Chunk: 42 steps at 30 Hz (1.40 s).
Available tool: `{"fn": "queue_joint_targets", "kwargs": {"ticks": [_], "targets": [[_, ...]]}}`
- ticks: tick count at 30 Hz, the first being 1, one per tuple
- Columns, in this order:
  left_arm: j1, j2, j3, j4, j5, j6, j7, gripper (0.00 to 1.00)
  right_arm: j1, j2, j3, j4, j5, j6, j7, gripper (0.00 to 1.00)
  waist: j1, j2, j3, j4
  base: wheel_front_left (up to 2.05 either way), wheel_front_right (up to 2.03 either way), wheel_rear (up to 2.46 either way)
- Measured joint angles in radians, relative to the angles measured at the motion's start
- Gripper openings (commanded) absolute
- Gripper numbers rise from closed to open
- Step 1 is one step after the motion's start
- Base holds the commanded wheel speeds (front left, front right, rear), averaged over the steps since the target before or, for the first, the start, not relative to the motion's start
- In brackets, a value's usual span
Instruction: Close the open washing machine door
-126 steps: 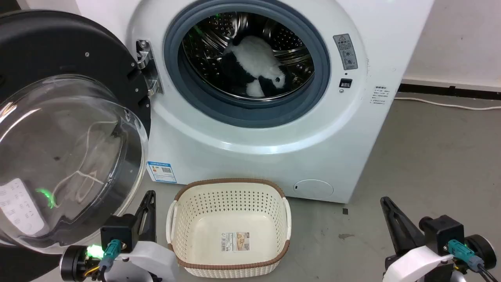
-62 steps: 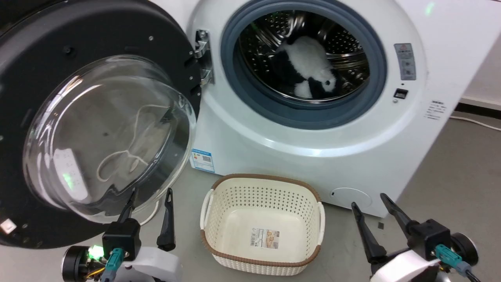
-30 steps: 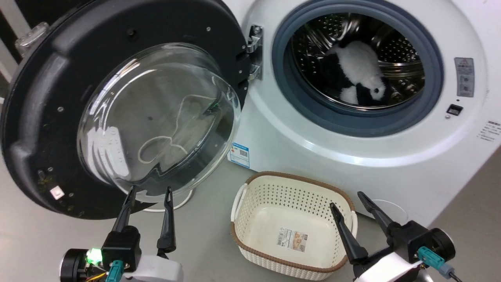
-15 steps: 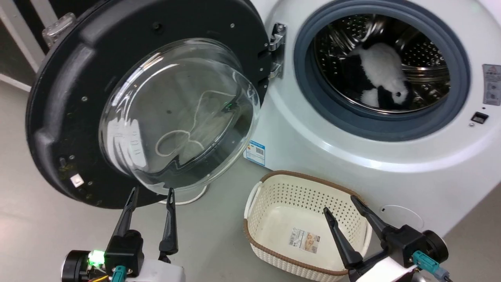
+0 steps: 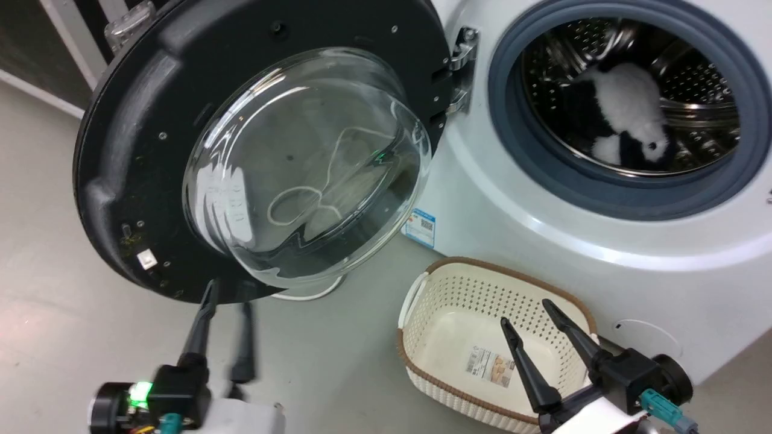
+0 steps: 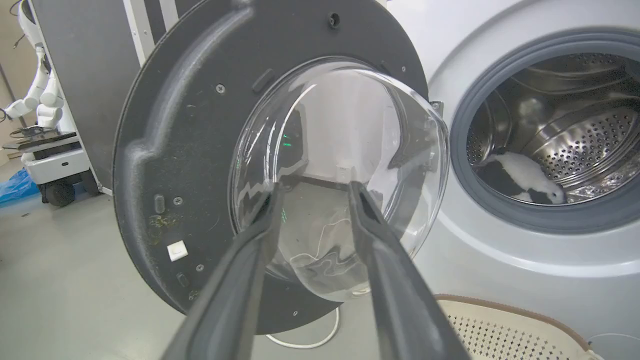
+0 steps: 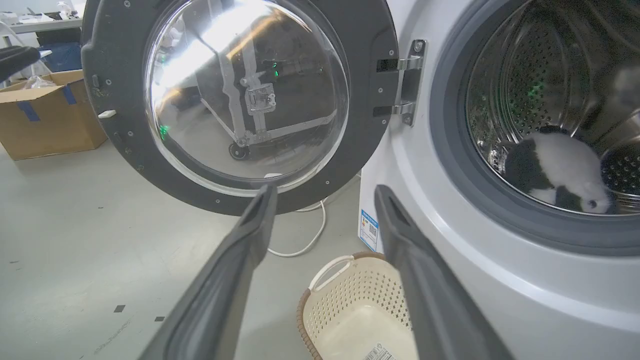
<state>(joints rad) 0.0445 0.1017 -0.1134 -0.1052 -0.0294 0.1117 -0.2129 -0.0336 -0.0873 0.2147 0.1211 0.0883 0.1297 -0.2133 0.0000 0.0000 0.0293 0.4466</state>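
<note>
The washing machine door [image 5: 120,150] hangs wide open, so all the closing is left to do. The left claw [image 5: 227,295], near its bottom edge, and the right claw [image 5: 525,313] are spread and empty.

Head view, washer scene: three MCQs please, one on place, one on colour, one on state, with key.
1. The black-and-white plush toy lies: A in the basket; B in the drum; C under the washing machine door.
2. The basket's rim is: A blue; B grey; C brown.
3. The washing machine door is: A swung wide open; B latched shut; C off its hinge.
Key: 1 B, the toy shows inside the steel drum; 2 C, a brown band tops the cream wall; 3 A, the door hangs from the hinge with the porthole uncovered.
</note>
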Motion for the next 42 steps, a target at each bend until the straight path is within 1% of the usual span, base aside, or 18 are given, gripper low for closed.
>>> {"fn": "queue_joint_targets", "kwargs": {"ticks": [4,8,9,11,12,15,16,17,18,19,20,21,22,24,25,27,37,42], "targets": [[-0.009,-0.008,0.037,-0.052,-0.043,-0.009,-0.009,0.00,0.000,-0.009,-0.008,-0.005,0.000,0.000,-0.006,1.00,0.0001,0.0000,0.023,0.016,0.00,0.00,0.00],[-0.060,-0.023,0.130,-0.120,-0.118,-0.033,-0.017,0.00,0.001,-0.016,-0.017,-0.011,-0.005,0.000,-0.015,1.00,0.0001,0.0000,0.047,0.034,0.00,0.00,0.00],[-0.081,-0.024,0.165,-0.134,-0.146,-0.042,-0.018,0.00,0.001,-0.017,-0.018,-0.014,-0.009,0.000,-0.019,1.00,0.0001,0.0000,0.053,0.038,0.00,0.00,0.00],[-0.219,0.017,0.384,-0.131,-0.298,-0.097,-0.030,0.00,-0.003,-0.029,-0.007,-0.022,-0.013,0.000,-0.028,1.00,0.0002,0.0000,0.094,0.032,0.00,0.00,0.00],[-0.219,0.017,0.384,-0.131,-0.298,-0.097,-0.030,0.00,-0.003,-0.029,-0.007,-0.022,-0.013,0.000,-0.028,1.00,0.0002,0.0000,0.094,0.032,0.00,0.00,0.00],[-0.339,0.080,0.501,-0.033,-0.434,-0.105,-0.002,0.00,-0.014,-0.044,0.005,-0.020,-0.012,0.000,-0.034,1.00,0.0002,0.0000,0.117,0.017,0.00,0.00,0.00],[-0.420,0.144,0.567,0.059,-0.521,-0.105,0.060,0.00,-0.026,-0.049,0.018,-0.019,-0.006,0.000,-0.038,1.00,0.0002,0.0000,0.132,0.006,0.00,0.00,0.00],[-0.420,0.144,0.567,0.059,-0.521,-0.105,0.060,0.00,-0.026,-0.049,0.018,-0.019,-0.006,0.000,-0.038,1.00,0.0002,0.0000,0.132,0.006,0.00,0.00,0.00],[-0.502,0.199,0.636,0.159,-0.621,-0.093,0.137,0.00,-0.038,-0.056,0.037,-0.019,0.001,0.000,-0.043,1.00,0.0002,0.0000,0.145,-0.006,0.00,0.00,0.00],[-0.502,0.199,0.636,0.159,-0.621,-0.093,0.137,0.00,-0.038,-0.056,0.037,-0.019,0.001,0.000,-0.043,1.00,0.0002,0.0000,0.145,-0.006,0.00,0.00,0.00],[-0.534,0.229,0.656,0.208,-0.659,-0.091,0.184,0.00,-0.041,-0.058,0.042,-0.019,0.004,0.000,-0.044,1.00,0.0002,0.0000,0.149,-0.014,0.00,0.00,0.00],[-0.583,0.282,0.682,0.306,-0.710,-0.084,0.256,0.00,-0.048,-0.062,0.046,-0.017,0.010,0.000,-0.044,1.00,0.0002,0.0000,0.157,-0.031,0.00,0.00,0.00],[-0.681,0.316,0.733,0.528,-0.868,-0.046,0.455,0.00,-0.053,-0.073,0.048,-0.014,0.010,0.000,-0.044,1.00,0.0001,0.0000,0.177,-0.063,0.00,0.00,0.00],[-0.717,0.309,0.752,0.594,-0.942,-0.016,0.548,0.00,-0.058,-0.076,0.048,-0.012,0.010,0.000,-0.044,1.00,0.0001,0.0000,0.183,-0.072,0.00,0.00,0.00],[-0.717,0.309,0.752,0.594,-0.942,-0.016,0.548,0.00,-0.058,-0.076,0.048,-0.012,0.010,0.000,-0.044,1.00,0.0001,0.0000,0.183,-0.072,0.00,0.00,0.00],[-0.726,0.312,0.740,0.643,-0.991,-0.013,0.671,0.00,-0.063,-0.079,0.048,-0.012,0.011,0.000,-0.044,1.00,0.0001,0.0000,0.188,-0.082,0.00,0.00,0.00],[-0.673,0.314,0.718,0.620,-1.103,-0.096,0.926,0.00,-0.063,-0.074,0.044,0.001,0.013,0.000,-0.044,1.00,0.0000,0.0000,0.167,-0.092,0.00,0.00,0.00],[-0.593,0.263,0.701,0.543,-1.160,-0.117,1.047,0.00,-0.059,-0.056,0.032,0.009,0.015,0.000,-0.044,1.00,-0.0001,0.0000,0.125,-0.089,0.00,0.00,0.00]]}}
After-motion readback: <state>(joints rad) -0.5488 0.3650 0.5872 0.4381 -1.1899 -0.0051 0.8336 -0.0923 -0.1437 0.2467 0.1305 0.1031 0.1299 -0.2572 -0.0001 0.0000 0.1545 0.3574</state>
